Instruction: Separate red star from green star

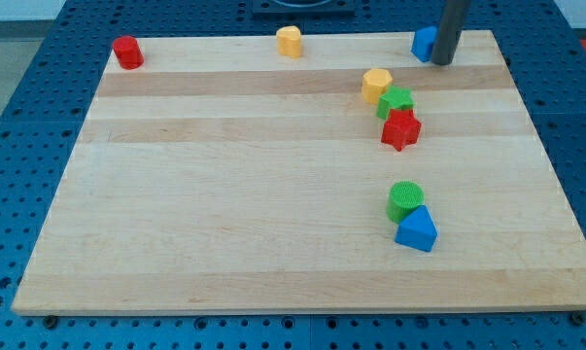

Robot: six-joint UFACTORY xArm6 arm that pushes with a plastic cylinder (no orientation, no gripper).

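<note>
The tip rested at the worktop's top right beside a blue block, well apart from the touching red star and green star; the arm carried no gripper.

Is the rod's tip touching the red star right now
No, my tip sits at the view's top right beside a blue block, well apart from the red star, which rests against the green star.

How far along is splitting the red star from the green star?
Nothing looks done: the red star touches the green star, with a yellow block against the green one. My tip sits at the view's top right beside a blue block, away from both. The push is left.
</note>
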